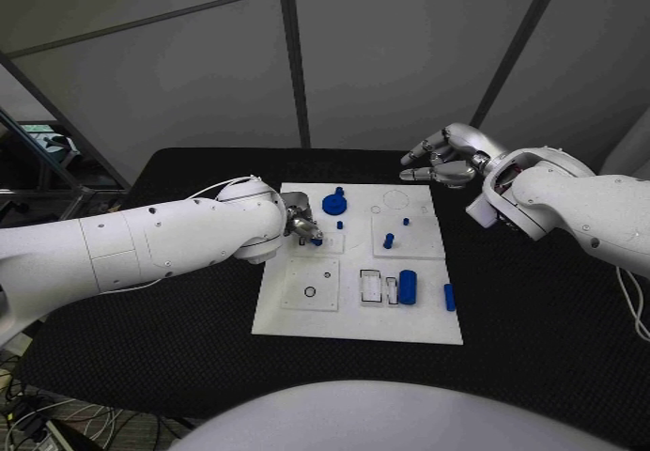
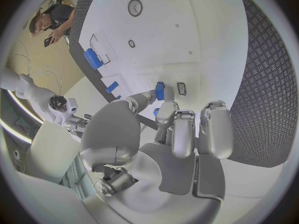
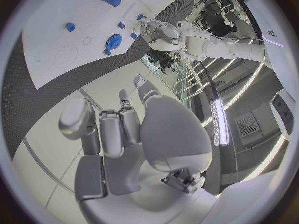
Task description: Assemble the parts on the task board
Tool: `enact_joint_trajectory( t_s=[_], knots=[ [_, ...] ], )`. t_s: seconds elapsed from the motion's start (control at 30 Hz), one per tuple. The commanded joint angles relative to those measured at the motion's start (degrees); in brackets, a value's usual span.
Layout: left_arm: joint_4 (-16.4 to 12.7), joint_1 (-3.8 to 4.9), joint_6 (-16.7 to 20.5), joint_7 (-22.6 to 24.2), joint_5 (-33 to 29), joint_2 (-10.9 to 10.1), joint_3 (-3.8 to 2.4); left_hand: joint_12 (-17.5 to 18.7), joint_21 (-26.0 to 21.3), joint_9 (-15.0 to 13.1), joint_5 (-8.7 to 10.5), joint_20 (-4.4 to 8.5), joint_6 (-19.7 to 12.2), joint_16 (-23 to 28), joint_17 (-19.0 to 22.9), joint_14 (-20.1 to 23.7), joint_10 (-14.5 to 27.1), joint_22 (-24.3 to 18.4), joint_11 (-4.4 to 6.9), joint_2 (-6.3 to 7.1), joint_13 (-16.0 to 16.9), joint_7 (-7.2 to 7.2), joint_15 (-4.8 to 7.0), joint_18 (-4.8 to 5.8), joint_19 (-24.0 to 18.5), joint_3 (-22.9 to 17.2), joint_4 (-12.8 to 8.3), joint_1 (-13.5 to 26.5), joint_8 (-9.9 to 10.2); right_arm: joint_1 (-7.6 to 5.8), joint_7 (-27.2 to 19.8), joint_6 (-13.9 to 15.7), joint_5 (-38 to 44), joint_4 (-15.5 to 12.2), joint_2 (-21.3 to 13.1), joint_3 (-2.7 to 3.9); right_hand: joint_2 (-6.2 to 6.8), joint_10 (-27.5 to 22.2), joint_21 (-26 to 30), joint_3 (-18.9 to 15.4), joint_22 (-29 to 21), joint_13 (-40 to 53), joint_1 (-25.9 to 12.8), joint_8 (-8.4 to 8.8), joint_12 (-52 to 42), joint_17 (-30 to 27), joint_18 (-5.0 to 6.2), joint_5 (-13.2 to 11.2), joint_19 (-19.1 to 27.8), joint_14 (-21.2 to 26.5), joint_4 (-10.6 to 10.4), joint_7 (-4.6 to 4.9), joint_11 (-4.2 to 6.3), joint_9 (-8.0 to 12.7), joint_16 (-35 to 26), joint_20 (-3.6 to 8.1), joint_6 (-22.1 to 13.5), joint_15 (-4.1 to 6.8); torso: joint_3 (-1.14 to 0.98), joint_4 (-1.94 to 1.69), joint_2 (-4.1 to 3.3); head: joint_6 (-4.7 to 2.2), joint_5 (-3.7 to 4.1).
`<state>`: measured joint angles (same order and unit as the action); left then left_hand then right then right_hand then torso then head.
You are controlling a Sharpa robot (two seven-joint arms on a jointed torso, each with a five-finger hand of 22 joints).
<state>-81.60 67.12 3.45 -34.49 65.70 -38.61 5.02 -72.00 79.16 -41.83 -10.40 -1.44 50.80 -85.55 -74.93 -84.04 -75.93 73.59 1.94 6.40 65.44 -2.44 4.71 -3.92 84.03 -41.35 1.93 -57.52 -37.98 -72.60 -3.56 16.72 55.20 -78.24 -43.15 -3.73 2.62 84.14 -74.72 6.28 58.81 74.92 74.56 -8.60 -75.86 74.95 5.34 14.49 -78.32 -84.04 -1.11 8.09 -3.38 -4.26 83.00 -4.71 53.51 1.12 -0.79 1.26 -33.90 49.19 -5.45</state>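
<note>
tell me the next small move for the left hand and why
Probably let go of the small blue part the left hand pinches on the task board. The part already stands in its place on the board, while the right hand waits off the far edge, empty.

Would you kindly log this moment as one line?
left hand: pinches small blue part on task board | right hand: empty, fingers curled, off board
</note>
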Motion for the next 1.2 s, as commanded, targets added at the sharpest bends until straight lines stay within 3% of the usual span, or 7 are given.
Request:
enact_joint_trajectory(
  t_s=[0.03,0.5,1.2],
  knots=[
    [0.17,-0.05,-1.46,-0.58,0.17,0.14,0.08,-0.35,0.44,0.14,-0.19,0.56,0.31,0.25,-10.02,-4.39,-0.65,0.21,0.11,0.47,0.2,0.48,0.62,0.58,0.86,-4.99,-5.79,1.82,-0.01,-0.11,-0.33,-0.21,0.1,-0.08,0.04,0.05,-0.1,0.22,0.25,-0.25,-0.03,2.44,-0.57,-0.12,0.29,5.41,0.31,0.27,0.39,-3.48,-0.06,0.12,0.43,0.06,-0.25,-0.07,-0.32,0.27,-0.01,0.02,-0.01,0.12,0.02],
    [0.74,-0.04,-1.63,-0.55,-0.39,0.71,0.08,-1.17,0.84,0.88,-0.09,0.84,1.98,0.26,-10.1,-4.42,-1.31,0.99,0.42,0.79,1.34,0.91,0.93,0.74,1.2,-0.5,-3.66,5.27,0.71,-0.11,-0.26,-0.25,0.1,0.0,0.09,0.05,-0.13,0.18,0.36,-0.37,-0.18,2.33,-0.72,-0.15,0.42,5.36,0.33,0.3,0.42,-3.47,-0.14,0.11,0.43,0.08,-0.31,-0.06,-0.31,0.28,0.0,0.03,-0.03,0.24,0.14],
    [1.56,-0.02,-1.59,-0.52,-0.91,1.42,0.07,-2.16,1.58,1.51,-0.01,1.06,3.93,0.23,-10.22,-4.47,-2.37,2.23,0.74,0.83,2.73,1.32,1.18,0.98,1.66,4.14,-1.79,7.42,1.19,-0.11,-0.16,-0.33,0.1,-0.03,0.06,0.05,-0.13,0.18,0.36,-0.37,-0.18,2.33,-0.72,-0.15,0.42,5.36,0.33,0.3,0.42,-3.47,-0.14,0.11,0.43,0.08,-0.31,-0.06,-0.31,0.28,0.03,-0.02,0.02,0.55,0.37]
  ],
)
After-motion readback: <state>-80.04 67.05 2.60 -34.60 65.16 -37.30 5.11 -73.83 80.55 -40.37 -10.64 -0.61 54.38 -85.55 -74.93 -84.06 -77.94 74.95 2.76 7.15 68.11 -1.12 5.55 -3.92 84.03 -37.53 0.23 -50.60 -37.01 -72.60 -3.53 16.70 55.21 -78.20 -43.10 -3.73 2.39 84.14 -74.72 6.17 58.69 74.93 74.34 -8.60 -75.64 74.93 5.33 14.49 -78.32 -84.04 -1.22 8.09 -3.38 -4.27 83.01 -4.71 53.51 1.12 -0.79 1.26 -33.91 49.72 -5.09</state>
